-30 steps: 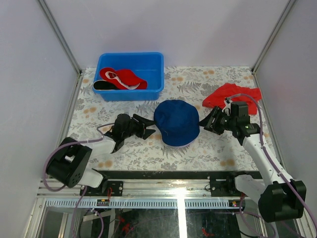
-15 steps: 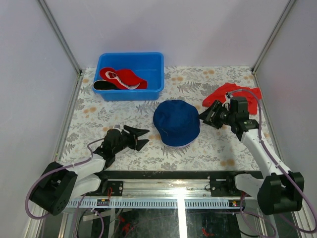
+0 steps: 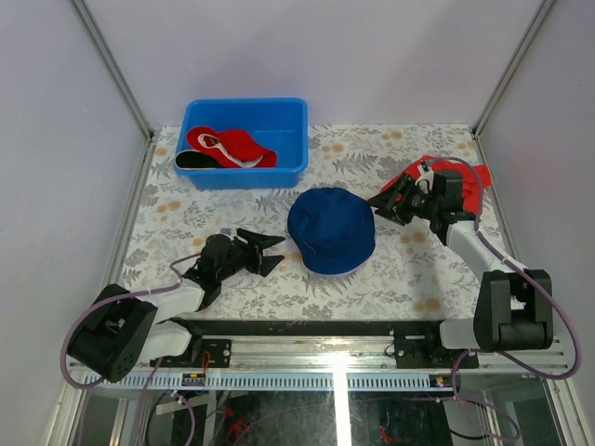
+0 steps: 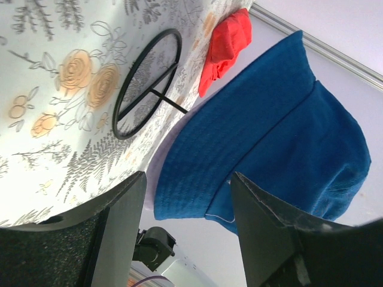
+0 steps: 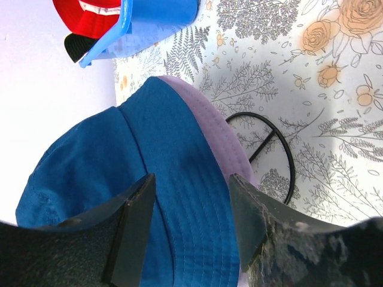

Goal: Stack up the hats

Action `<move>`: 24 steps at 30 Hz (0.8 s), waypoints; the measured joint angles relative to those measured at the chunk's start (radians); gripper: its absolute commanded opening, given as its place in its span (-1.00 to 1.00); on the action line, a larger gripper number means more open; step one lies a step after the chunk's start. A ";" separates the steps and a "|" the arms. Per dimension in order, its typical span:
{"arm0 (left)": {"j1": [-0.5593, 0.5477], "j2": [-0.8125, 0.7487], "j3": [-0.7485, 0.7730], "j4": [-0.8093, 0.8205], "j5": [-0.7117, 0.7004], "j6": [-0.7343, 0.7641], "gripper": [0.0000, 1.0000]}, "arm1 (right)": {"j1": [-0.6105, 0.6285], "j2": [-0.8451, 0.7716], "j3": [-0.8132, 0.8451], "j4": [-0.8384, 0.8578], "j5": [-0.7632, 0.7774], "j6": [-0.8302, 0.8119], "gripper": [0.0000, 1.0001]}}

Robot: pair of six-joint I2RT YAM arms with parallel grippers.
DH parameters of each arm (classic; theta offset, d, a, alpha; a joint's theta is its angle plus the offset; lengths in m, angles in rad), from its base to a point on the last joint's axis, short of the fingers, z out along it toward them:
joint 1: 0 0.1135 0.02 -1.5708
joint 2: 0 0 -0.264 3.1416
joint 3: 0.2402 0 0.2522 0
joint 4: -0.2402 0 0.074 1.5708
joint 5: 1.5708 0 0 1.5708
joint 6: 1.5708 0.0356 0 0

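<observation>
The navy blue hat (image 3: 330,230) sits mid-table, pulled over the lavender hat, whose brim shows under it in the right wrist view (image 5: 230,146) and the left wrist view (image 4: 160,156). The red hat (image 3: 234,144) and the black-lined hat (image 3: 193,160) lie in the blue bin (image 3: 279,172). My left gripper (image 3: 274,253) is open and empty just left of the navy hat (image 4: 263,137); its jaws frame the hat's brim (image 4: 187,185). My right gripper (image 3: 379,208) is open and empty at the hat's far right, facing its crown (image 5: 191,179).
A flat red cloth (image 3: 465,186) lies at the far right behind my right wrist, also in the left wrist view (image 4: 226,45). The black wire stand's base ring shows on the floral table under the hats (image 4: 163,100) (image 5: 288,164).
My left gripper drew back from the navy hat, then came partway toward it again. My right gripper moved along the hat's right rim toward the back. Both stayed open.
</observation>
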 measured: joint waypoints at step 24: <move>0.000 0.082 0.050 0.040 0.007 -0.007 0.16 | -0.005 0.148 -0.037 0.238 -0.162 0.097 -0.56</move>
